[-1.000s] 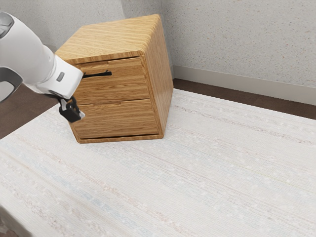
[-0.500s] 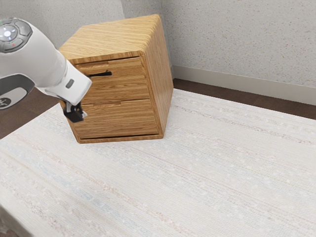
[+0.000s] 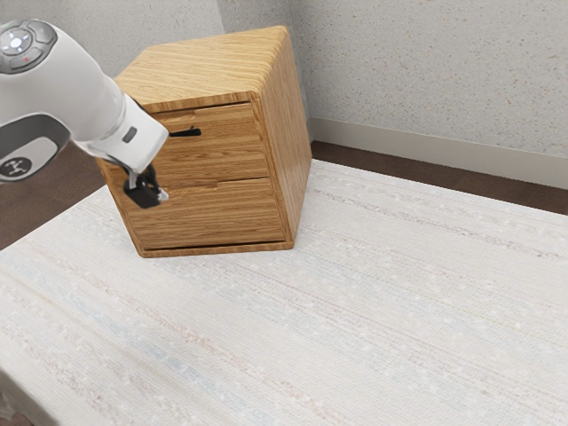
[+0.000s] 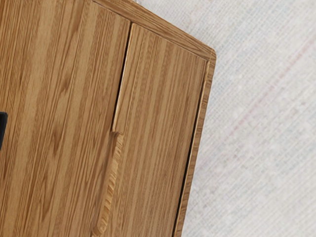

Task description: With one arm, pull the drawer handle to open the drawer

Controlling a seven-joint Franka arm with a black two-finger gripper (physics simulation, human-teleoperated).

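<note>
**Q:** What is in the scene?

**A:** A small wooden cabinet [image 3: 266,115] stands on a table [image 3: 373,302] with a pale woven top, near its far edge. It is turned at an angle, and behind it are a speckled grey wall [image 3: 426,62] and a dark brown floor [image 3: 497,186]. The cabinet front has two drawers, one above the other.

**Q:** Are the drawers open?

**A:** Both fronts lie flush with the cabinet. The upper drawer [image 3: 213,151] has a thin dark bar handle near its top. The lower drawer [image 3: 217,217] has a wooden lip [image 3: 186,187] along its top edge, which serves as its handle. From the wrist camera, this lip [image 4: 109,187] shows as a raised strip on the seam between the two fronts.

**Q:** Where is the robot?

**A:** The white arm [image 3: 62,89] comes in from the exterior view's left, across the cabinet's near top corner. Its black gripper [image 3: 145,192] hangs in front of the cabinet at the seam between the drawers — by the lip's end, toward the exterior view's left.

**Q:** Is the claw apart or together?

**A:** I cannot tell from here — nor whether it touches the lip.
</note>
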